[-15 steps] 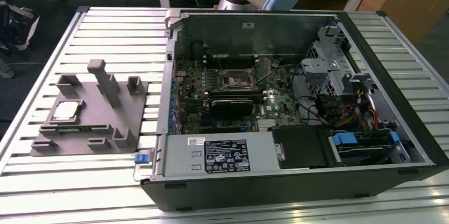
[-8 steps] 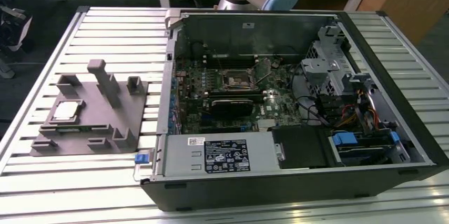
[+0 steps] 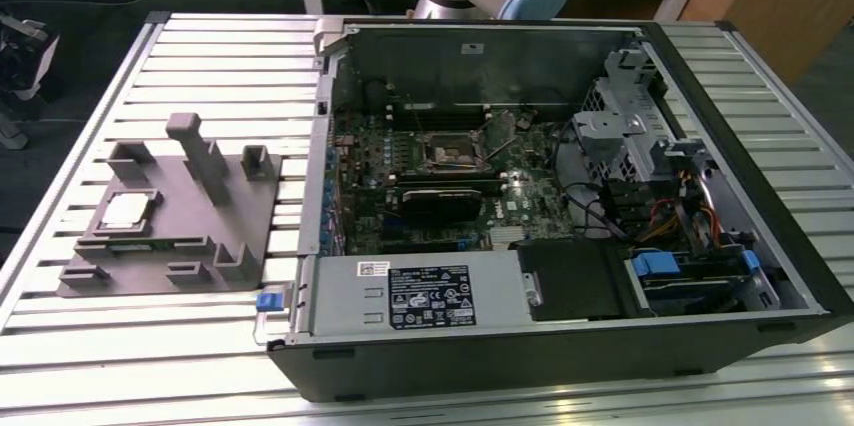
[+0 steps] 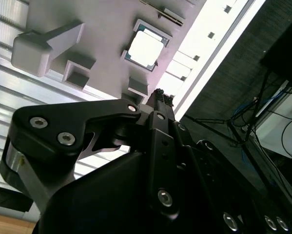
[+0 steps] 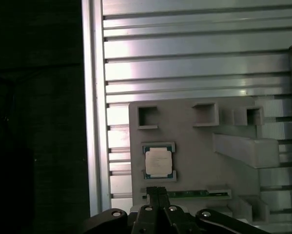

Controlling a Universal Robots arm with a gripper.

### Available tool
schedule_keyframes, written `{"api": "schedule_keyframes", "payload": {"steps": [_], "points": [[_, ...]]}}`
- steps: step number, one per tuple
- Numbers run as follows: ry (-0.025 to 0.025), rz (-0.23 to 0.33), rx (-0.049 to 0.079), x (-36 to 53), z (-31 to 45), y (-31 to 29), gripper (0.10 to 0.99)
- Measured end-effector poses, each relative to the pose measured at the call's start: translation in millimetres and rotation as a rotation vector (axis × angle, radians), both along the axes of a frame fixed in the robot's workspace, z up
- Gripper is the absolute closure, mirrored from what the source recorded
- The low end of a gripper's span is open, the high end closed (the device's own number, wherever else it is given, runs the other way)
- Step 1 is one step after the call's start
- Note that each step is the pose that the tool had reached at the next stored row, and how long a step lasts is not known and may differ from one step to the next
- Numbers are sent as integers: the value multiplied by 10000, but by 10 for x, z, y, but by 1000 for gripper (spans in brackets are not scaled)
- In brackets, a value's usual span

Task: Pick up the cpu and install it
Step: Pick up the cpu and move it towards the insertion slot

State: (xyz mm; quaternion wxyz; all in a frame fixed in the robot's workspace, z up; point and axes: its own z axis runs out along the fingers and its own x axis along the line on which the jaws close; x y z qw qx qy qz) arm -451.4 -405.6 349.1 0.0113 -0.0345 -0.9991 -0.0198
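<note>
The black metal tool [image 5: 157, 191], its fingers pressed narrowly together with nothing between them, is hovering over the grey moulded plastic fixture [image 5: 194, 146] lying on the ribbed aluminium table [image 5: 184, 48]. The cpu [image 5: 158, 162], a small flat square chip with a pale silvery metal top, is sitting in a shallow square pocket of the fixture just ahead of the tool's tips, untouched by them. An open black computer case [image 3: 561, 346] is sharing the table.
</note>
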Motion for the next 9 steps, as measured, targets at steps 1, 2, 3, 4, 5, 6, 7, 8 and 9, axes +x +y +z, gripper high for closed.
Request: {"api": "schedule_keyframes", "payload": {"steps": [1,2,3,4,5,6,7,8,9], "points": [[9,0,1,0,-7,-1,980],[16,0,2,0,-13,-1,980],[19,1,0,0,-16,-2,980],[19,1,1,0,-23,-2,980],[17,1,2,0,-32,-2,980],[17,1,2,0,-40,-3,980],[13,1,5,1,-52,-6,980],[12,2,17,1,-65,-9,980],[12,2,34,0,-78,-11,980]]}}
